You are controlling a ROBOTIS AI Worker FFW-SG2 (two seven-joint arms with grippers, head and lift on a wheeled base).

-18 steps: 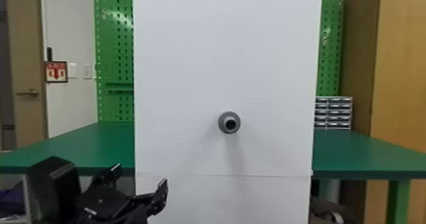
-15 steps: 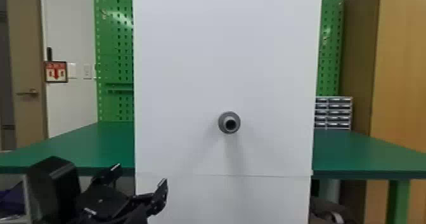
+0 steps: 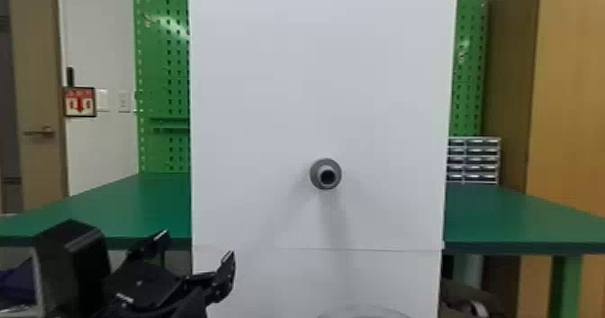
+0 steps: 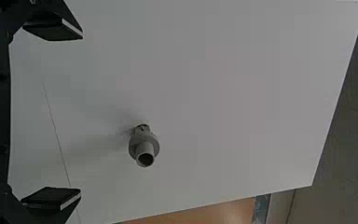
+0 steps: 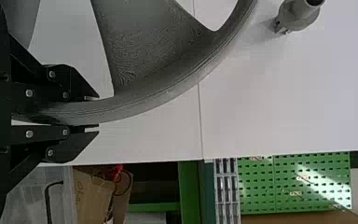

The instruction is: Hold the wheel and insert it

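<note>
Right end effector [image 5: 98, 115] grips the wheel [image 5: 168, 91]; a sign [image 3: 80, 102] bears illegible print.

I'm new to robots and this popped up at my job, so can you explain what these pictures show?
This is a robot with two black arms. The head view looks forward from its head: a grey peg sticks out of an upright white board, and behind that is a green table with small drawers on the right.

The other two come from cameras on its wrists, turned sideways. In the left one, the left gripper is open and empty, facing the board. In the right one, the right gripper holds the rim of a grey wheel, which is not on the peg yet.
</note>
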